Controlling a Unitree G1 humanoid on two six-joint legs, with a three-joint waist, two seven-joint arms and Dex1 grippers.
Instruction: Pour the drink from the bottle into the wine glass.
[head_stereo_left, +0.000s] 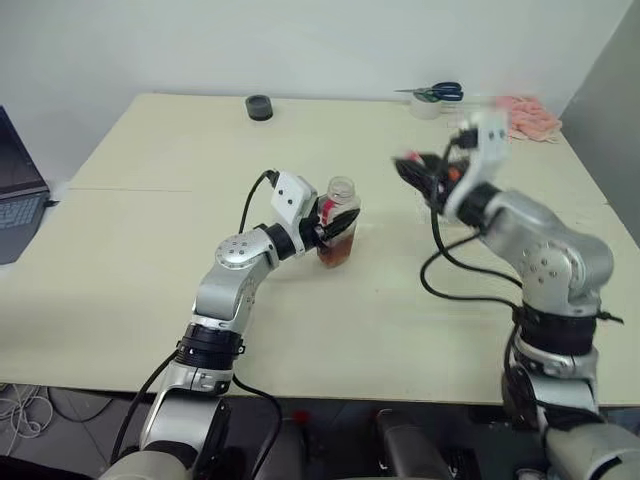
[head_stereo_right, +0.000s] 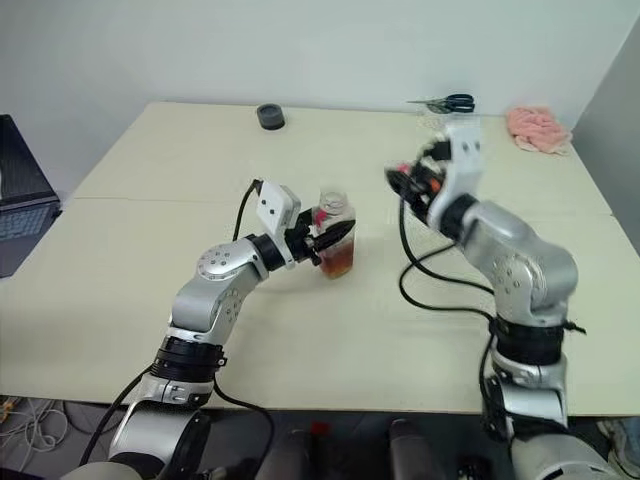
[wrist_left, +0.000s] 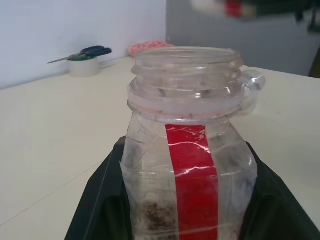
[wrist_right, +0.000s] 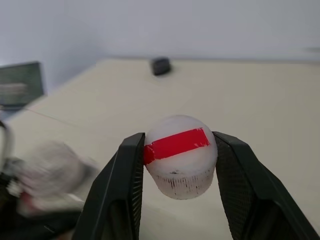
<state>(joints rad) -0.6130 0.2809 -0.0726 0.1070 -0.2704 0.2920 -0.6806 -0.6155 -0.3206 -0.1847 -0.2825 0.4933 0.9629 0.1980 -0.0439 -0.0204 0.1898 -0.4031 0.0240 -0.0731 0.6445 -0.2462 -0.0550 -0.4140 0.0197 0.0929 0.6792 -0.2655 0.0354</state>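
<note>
Two grippers are busy, each clamped on a different part of the same container: the left gripper (head_stereo_left: 328, 226) is closed around the body of the bottle (head_stereo_left: 340, 222), holding it upright on the table (head_stereo_left: 150, 250), while the right gripper (wrist_right: 177, 165) pinches the white cap (wrist_right: 180, 156) with its red stripe squarely between its two black fingers (wrist_right: 122, 180), held in the air well to the side of the bottle. Seen along the left gripper's fingers, the bottle's threaded mouth stands open directly ahead, with the red label strip running down the face nearest the gripper. The drink (head_stereo_left: 336, 252) sits low in the bottle as a reddish-brown layer just beyond the left fingertips. The wine glass (wrist_left: 251, 85) appears to be the clear curved shape just behind the bottle's neck, on the side towards the right arm, though it is too faint to be sure. Judged from this, the opening step is done: the cap is off and the mouth is free. What seems left is to put the cap aside, lift and tip the bottle over the glass, and pour; no liquid can be made out in the glass
</note>
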